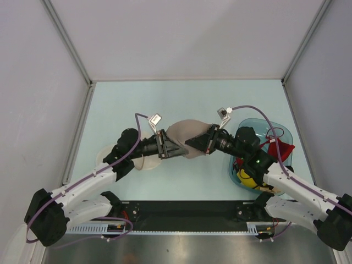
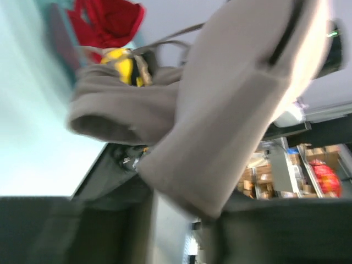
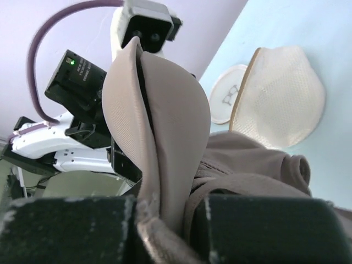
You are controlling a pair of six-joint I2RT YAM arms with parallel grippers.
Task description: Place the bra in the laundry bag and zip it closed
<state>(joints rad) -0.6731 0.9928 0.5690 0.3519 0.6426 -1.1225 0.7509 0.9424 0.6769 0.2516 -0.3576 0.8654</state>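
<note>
While the teal basket sits at the right of the table with the red bra and a yellow-and-black garment inside, the laundry bag lies open on the left, partly hidden beneath our left arm. We hold the bra up over the table's middle, between bag and basket. Both arms reach inward, low and nearly level, wrists facing each other. Our right gripper pinches the taupe fabric, jaws clamped on it, while our left gripper is opening to let go of it.
</note>
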